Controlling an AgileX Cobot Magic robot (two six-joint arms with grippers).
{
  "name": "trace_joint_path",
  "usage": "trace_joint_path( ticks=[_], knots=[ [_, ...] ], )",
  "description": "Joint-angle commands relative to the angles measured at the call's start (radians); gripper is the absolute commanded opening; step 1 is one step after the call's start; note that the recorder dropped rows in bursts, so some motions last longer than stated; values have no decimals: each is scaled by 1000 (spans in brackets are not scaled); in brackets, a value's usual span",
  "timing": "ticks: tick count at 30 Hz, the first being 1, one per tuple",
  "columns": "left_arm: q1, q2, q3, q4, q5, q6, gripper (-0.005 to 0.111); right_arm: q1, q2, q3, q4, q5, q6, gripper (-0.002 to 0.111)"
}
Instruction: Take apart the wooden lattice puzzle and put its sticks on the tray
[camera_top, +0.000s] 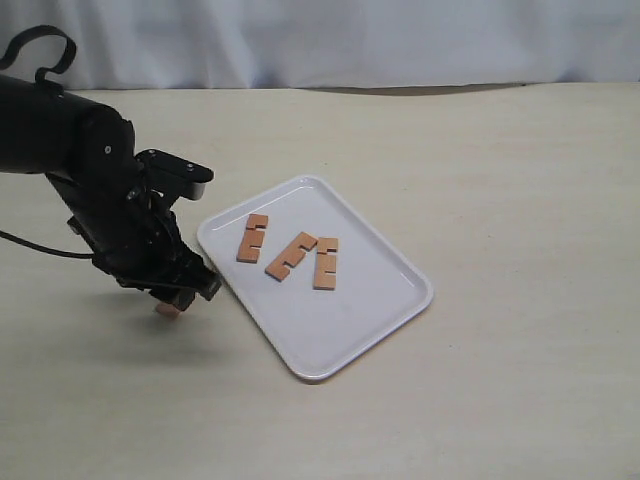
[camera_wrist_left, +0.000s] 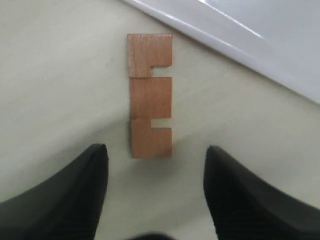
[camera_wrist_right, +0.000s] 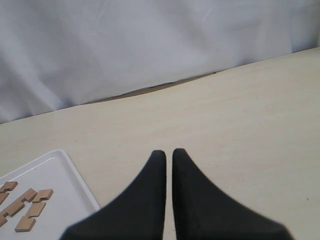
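Note:
The lattice puzzle is apart. Three notched reddish-brown sticks (camera_top: 290, 256) lie on the white tray (camera_top: 340, 330), also seen as sticks (camera_wrist_right: 27, 205) on the tray (camera_wrist_right: 65, 200) in the right wrist view. A fourth stick (camera_wrist_left: 150, 95) lies flat on the table just outside the tray's rim (camera_wrist_left: 240, 45); only its end (camera_top: 166, 312) peeks out under the left arm in the exterior view. My left gripper (camera_wrist_left: 156, 150) hangs open over that stick's near end, a finger (camera_wrist_left: 75, 195) on each side, not touching. My right gripper (camera_wrist_right: 165, 154) is shut and empty, off the exterior view.
A beige tabletop (camera_top: 480, 180) surrounds the tray. A white curtain (camera_top: 350, 40) backs the far edge. The bulky black left arm (camera_top: 90, 170) with its cable stands left of the tray.

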Motion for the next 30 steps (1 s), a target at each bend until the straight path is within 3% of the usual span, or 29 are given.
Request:
trace_joint_path(
  ticks=[1, 13, 28, 30],
  knots=[
    [-2, 13, 16, -4, -2, -18, 53, 3, -4, 1, -7, -1, -1, 4],
    [-12, 15, 82, 51, -122, -60, 54, 3, -4, 1, -7, -1, -1, 4],
    [-12, 73, 82, 70, -145, -54, 53, 3, -4, 1, -7, -1, -1, 4],
    [-12, 73, 82, 70, -147, -54, 48, 3, -4, 1, -7, -1, -1, 4]
  ],
)
